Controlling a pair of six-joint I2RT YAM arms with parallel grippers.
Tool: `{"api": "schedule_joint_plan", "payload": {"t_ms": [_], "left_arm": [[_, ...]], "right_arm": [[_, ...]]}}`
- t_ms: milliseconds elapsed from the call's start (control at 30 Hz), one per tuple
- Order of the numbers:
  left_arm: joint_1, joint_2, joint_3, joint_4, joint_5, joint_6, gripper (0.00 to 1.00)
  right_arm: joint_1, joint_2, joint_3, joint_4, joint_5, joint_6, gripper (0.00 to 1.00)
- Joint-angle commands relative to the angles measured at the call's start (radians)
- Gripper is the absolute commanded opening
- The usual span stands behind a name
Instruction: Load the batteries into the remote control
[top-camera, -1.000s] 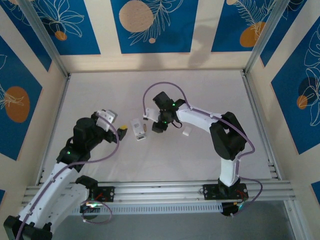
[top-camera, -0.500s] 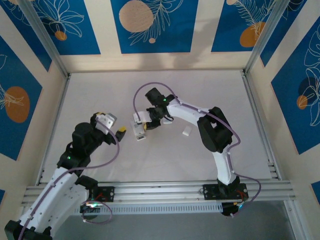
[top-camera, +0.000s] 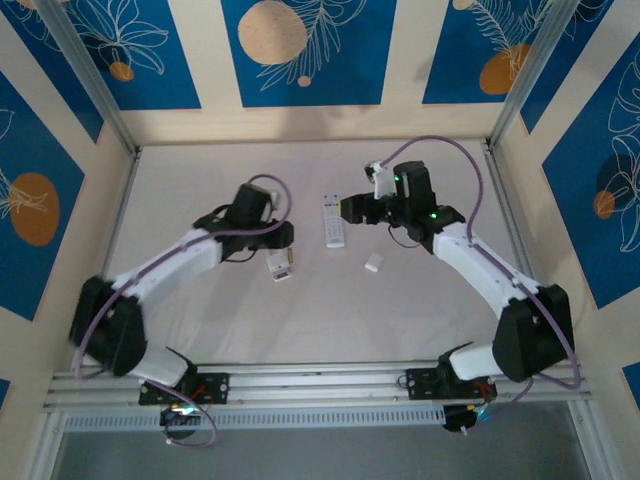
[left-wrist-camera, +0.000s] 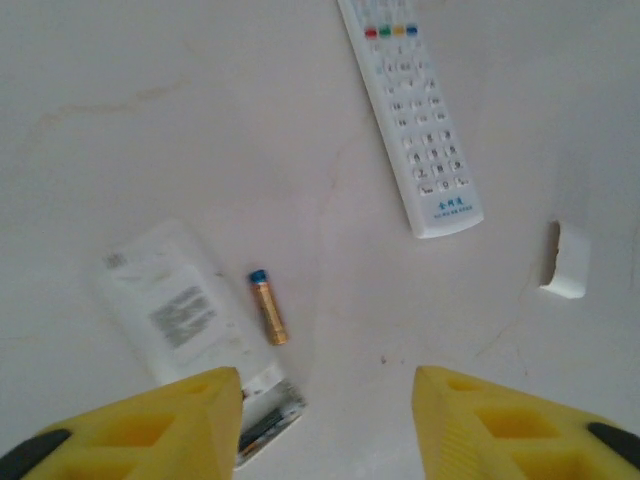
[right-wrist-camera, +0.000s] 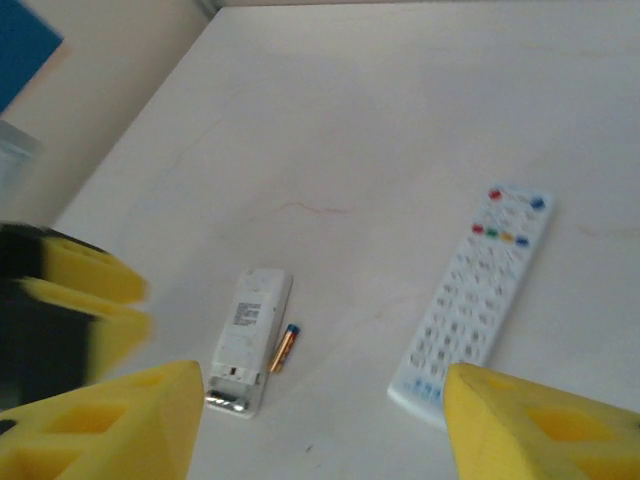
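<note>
Over the middle of the worktop (top-camera: 200, 170), the left hand (left-wrist-camera: 325, 400) is hanging with its yellow fingers (left-wrist-camera: 180, 420) spread apart. It is released, with nothing between them. Just beyond those fingers a face-down remote (left-wrist-camera: 175, 310) is lying with its label up, and its near end is showing an open slot with something metallic inside. The battery (left-wrist-camera: 268, 307) is lying on the worktop just beside that remote's long edge and roughly in line with it. It is not in the slot; its body is gold and its blue tip is pointing away from the hand.

Across from it the right hand (right-wrist-camera: 322, 400) is hovering too, its fingers (right-wrist-camera: 540, 425) standing wide and grasping nothing. From the right wrist view the battery is sitting to the left and a long remote (right-wrist-camera: 475, 300) to the right. That long remote is lying buttons up, with a row of coloured keys near its far end, well apart from the face-down one. A small white piece (top-camera: 372, 263) is resting alone nearby.
</note>
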Motion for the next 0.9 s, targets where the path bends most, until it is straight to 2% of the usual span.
{"api": "schedule_joint_plan", "payload": {"t_ms": [0,133,233,400,700,867], "left_arm": [[-0.039,0.14,0.129,-0.113,-0.08,-0.008,0.39],[-0.07,0.278,0.23,-0.188,-0.203,0.032,0.33],[-0.072,0.318,0.242,-0.197,-0.227,0.053,0.32],[-0.073,0.373,0.243,-0.188,-0.186,0.062,0.32],[-0.087,0.468,0.272,-0.198,-0.189,0.042,0.33],[-0.099,0.499,0.29,-0.21,-0.174,0.045,0.27]], "right_arm": [[0.0,-0.097,-0.035,-0.151,0.037,0.171,0.65],[-0.005,-0.202,-0.089,-0.153,0.074,0.161,0.67],[-0.01,-0.234,-0.102,-0.155,0.085,0.152,0.69],[-0.013,-0.215,-0.102,-0.155,0.083,0.146,0.69],[-0.023,-0.175,-0.081,-0.174,0.057,0.138,0.7],[-0.03,-0.174,-0.085,-0.173,0.062,0.137,0.7]]}}
